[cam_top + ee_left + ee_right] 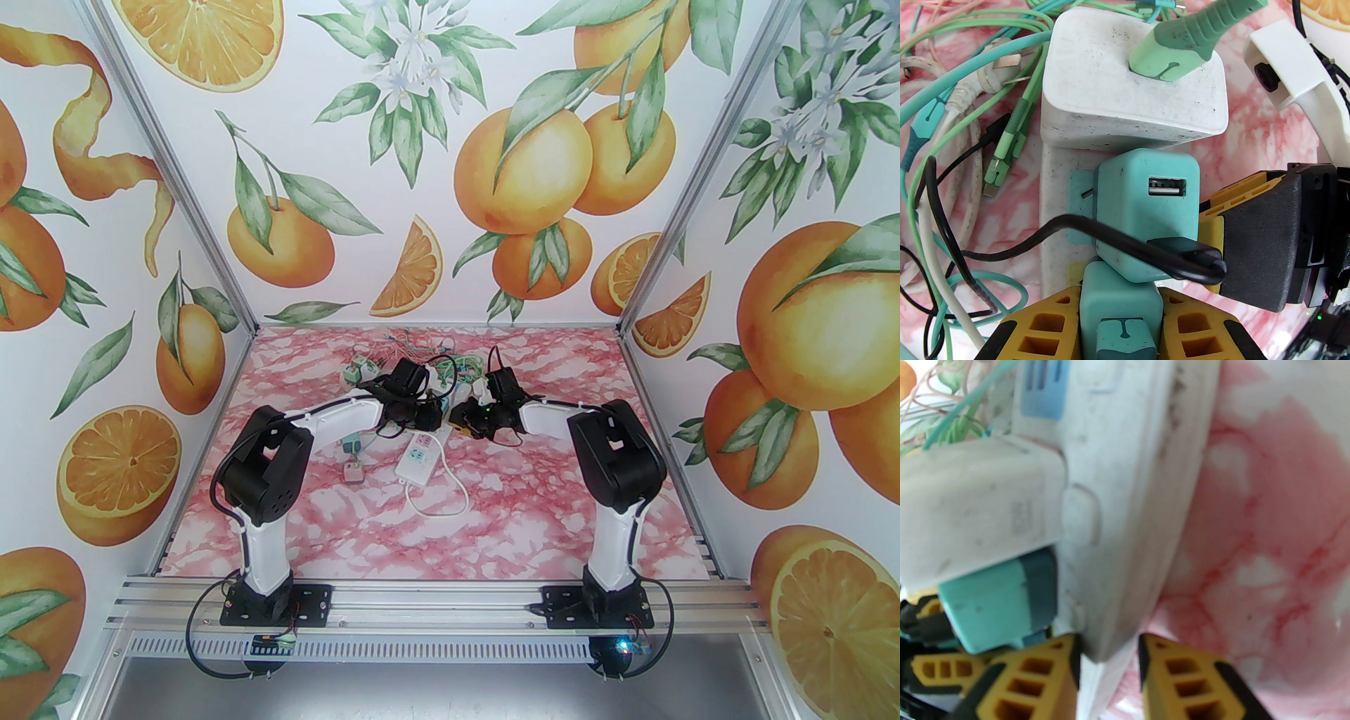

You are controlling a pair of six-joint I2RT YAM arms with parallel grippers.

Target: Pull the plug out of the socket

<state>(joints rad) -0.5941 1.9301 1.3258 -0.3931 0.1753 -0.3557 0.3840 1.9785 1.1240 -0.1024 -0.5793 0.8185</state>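
Note:
A white socket strip (pixel 1054 197) lies on the pink marble table, and its edge also shows in the right wrist view (pixel 1125 500). Three things sit in the strip: a white adapter (pixel 1132 81) with a green cable, a teal USB adapter (pixel 1146 218) with a black cable, and a teal plug (pixel 1119 323) at the near end. My left gripper (pixel 1120 293) is shut on that teal plug, one yellow finger on each side. My right gripper (pixel 1107 641) is shut on the strip's end. From above, the left gripper (pixel 430 416) and the right gripper (pixel 470 416) meet mid-table.
A tangle of green, white and black cables (pixel 952 147) lies left of the strip. A second white power strip (pixel 420 457) with a looped cord lies nearer the bases. Two small loose plugs (pixel 353 457) rest to its left. Patterned walls close in three sides.

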